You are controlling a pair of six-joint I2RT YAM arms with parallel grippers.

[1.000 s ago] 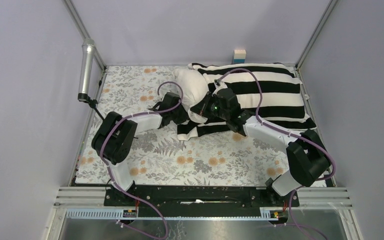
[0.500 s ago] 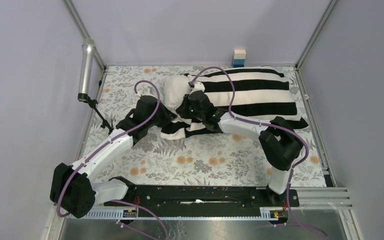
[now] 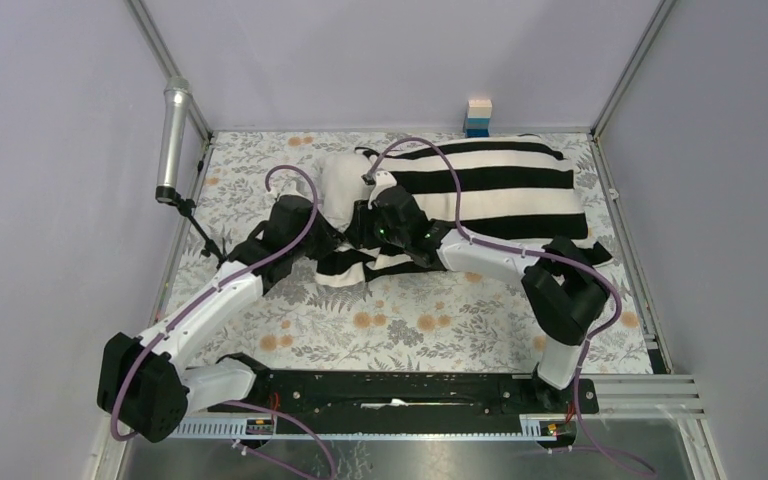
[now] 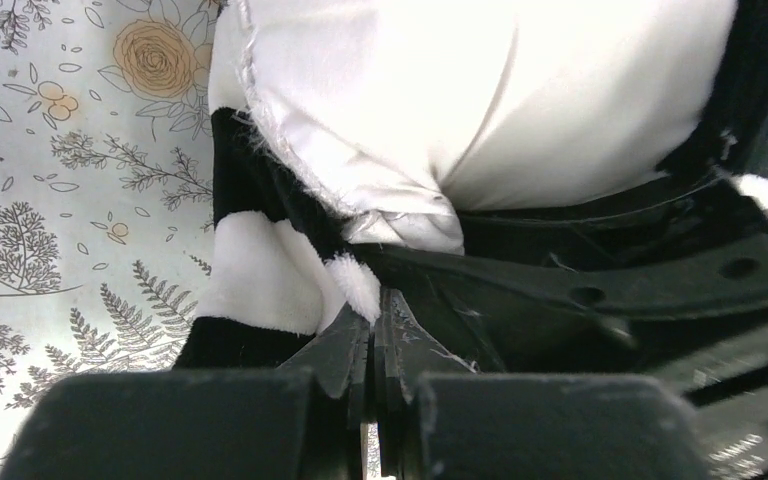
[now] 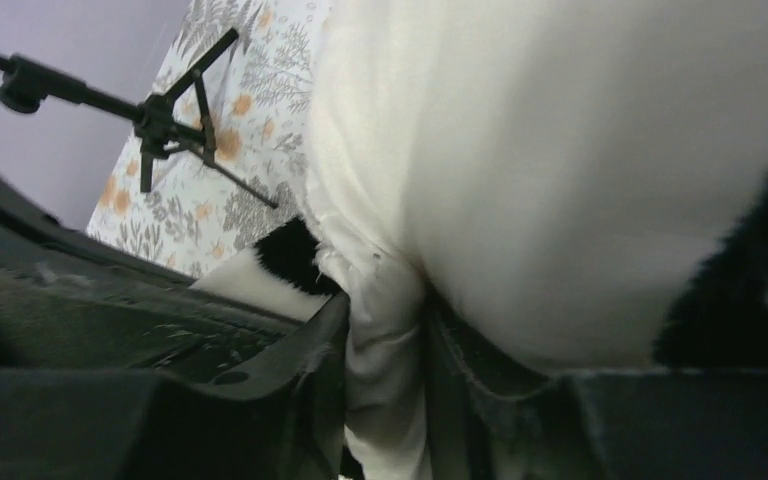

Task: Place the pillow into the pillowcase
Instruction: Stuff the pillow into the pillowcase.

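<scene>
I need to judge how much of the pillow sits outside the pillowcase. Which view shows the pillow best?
Top external: the pillow bulges bare from the left end of the striped pillowcase. The left wrist view shows a large part of the bare pillow with a frayed seam, but not all of it; the right wrist, only close-up cream fabric.

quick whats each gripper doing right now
left gripper: shut, pinching the pillowcase edge
right gripper: jaws apart with a fold of the pillow between them; gripping or not cannot be told
</scene>
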